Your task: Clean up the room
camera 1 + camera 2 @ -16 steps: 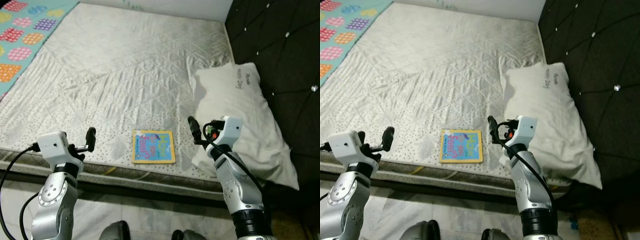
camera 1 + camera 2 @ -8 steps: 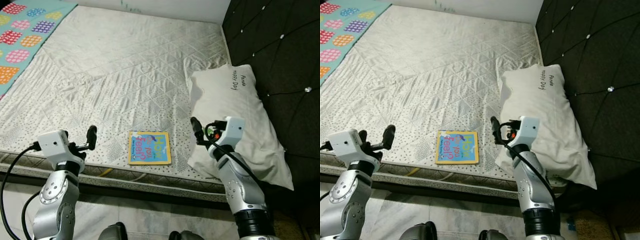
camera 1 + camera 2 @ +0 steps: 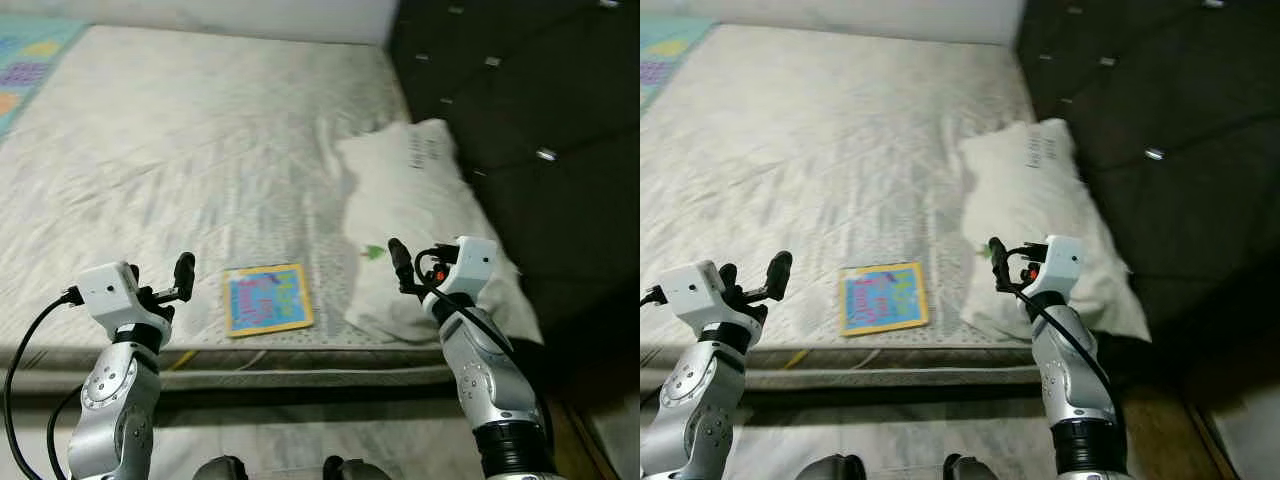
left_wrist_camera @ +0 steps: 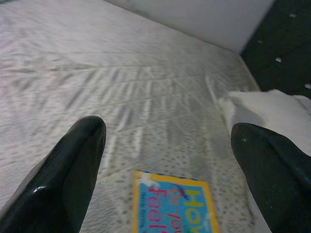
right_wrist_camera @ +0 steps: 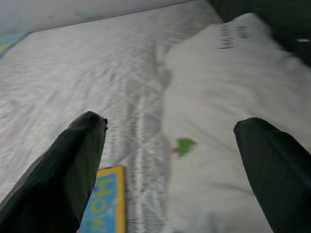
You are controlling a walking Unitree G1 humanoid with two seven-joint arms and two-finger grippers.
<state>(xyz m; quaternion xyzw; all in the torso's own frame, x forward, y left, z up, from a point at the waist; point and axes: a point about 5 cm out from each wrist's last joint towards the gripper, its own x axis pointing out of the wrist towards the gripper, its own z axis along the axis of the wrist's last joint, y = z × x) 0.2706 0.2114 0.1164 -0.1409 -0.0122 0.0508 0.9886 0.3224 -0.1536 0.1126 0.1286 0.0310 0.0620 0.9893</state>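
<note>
Two grippers hover low in frame, both wide open and empty: left gripper lower left, right gripper lower right. Between them the book lies flat near the mattress edge, beside the pillow.

A colourful yellow-bordered book lies flat near the mattress edge.

Blurred lettering on the pillow; book cut off by the left wrist view's edge.
</note>
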